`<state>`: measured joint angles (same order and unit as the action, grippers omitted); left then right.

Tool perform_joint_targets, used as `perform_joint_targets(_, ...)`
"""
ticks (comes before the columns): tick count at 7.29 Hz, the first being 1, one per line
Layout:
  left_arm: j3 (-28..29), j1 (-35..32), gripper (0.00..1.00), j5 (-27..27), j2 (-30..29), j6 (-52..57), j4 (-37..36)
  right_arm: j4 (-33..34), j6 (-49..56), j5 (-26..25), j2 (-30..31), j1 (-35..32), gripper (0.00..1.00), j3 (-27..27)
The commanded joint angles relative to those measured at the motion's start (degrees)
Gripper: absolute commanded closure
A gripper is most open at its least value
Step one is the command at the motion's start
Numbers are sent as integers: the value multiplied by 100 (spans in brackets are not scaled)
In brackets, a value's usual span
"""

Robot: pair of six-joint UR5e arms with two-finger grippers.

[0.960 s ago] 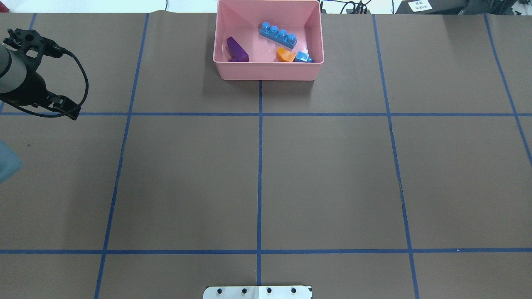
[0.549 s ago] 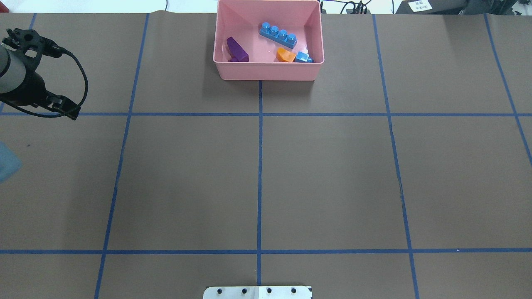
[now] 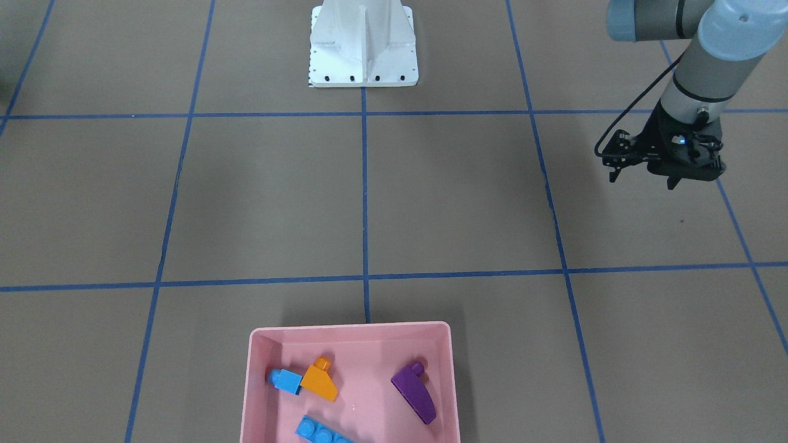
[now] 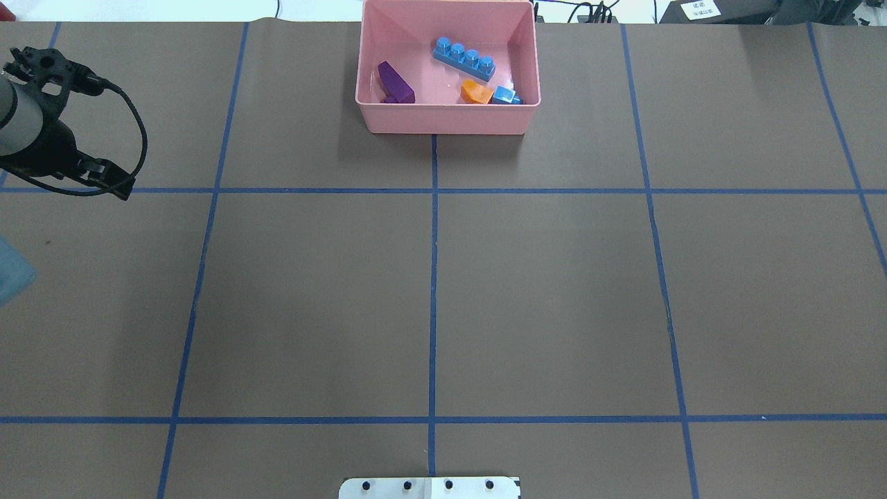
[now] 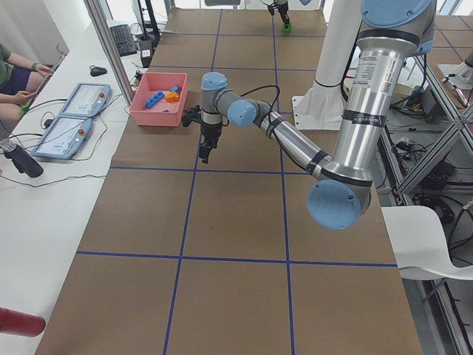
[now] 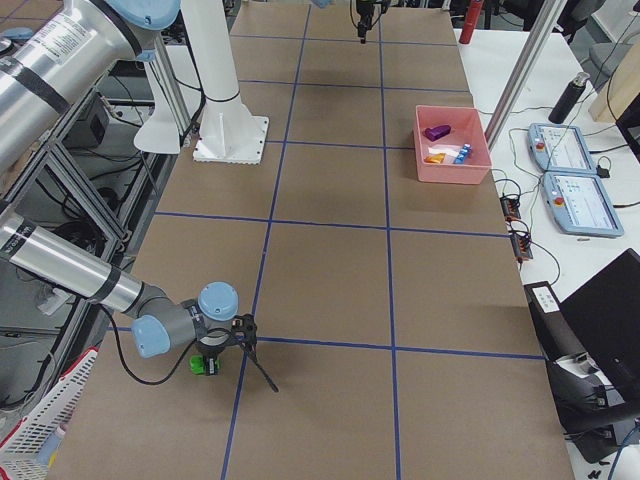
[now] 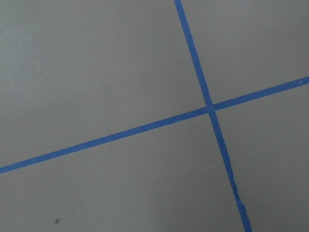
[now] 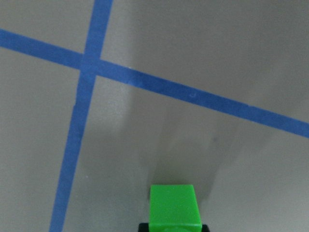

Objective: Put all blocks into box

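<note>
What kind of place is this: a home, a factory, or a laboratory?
Most likely a robotics laboratory. A large table covered in brown paper with a blue tape grid, a grey-and-blue robot arm, and two grey control tablets on a white side bench suggest this.

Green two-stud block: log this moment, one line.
green two-stud plastic block: by right gripper, outside pink plastic tray | left gripper: open, empty

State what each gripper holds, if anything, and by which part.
The right gripper seems to hold the green block by the end nearest its wrist camera, mostly out of frame. The left gripper holds nothing.
</note>
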<state>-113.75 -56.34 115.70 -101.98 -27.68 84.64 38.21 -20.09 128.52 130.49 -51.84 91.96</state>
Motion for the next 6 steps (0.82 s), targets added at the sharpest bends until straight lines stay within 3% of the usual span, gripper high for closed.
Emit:
perform_joint_targets(1,-7,0,0,5,2,-1,0,-742,-614,-2,12,-202,100,137)
perform_joint_targets(4,-208,-9,0,14,291,-10,17,-484,-654,408,-181,-1485,100,1057)
perform_joint_targets(6,-296,-227,0,283,537,60,88,1521,-645,972,-1405,-2239,100,1629)
